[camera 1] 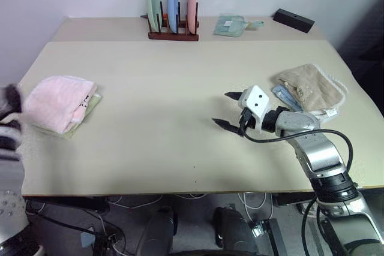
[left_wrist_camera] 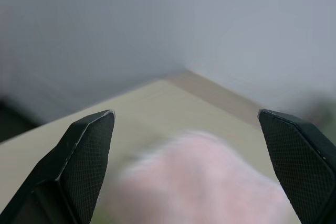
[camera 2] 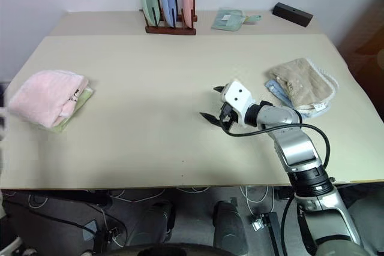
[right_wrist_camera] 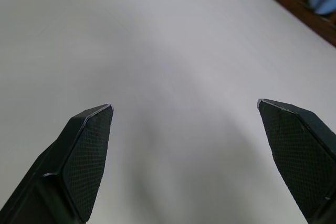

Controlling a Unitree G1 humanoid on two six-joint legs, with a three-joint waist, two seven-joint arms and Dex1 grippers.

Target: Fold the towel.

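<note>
The pale pink towel (camera 1: 57,103) lies folded into a thick bundle near the table's left edge, resting on a light green cloth (camera 1: 91,106). My left gripper (left_wrist_camera: 185,113) is open just off that edge. In its wrist view the blurred pink towel (left_wrist_camera: 210,182) shows low between the two fingers, which hold nothing. My right gripper (camera 1: 222,108) hovers open over bare tabletop right of centre, far from the towel, its black fingers (right_wrist_camera: 89,145) spread wide with nothing between them.
A beige towel (camera 1: 312,88) lies on a blue cloth (camera 1: 282,95) at the table's right edge, close behind my right arm. At the back stand a wooden rack of three plates (camera 1: 173,13), a small green cloth (camera 1: 230,25) and a black box (camera 1: 293,20).
</note>
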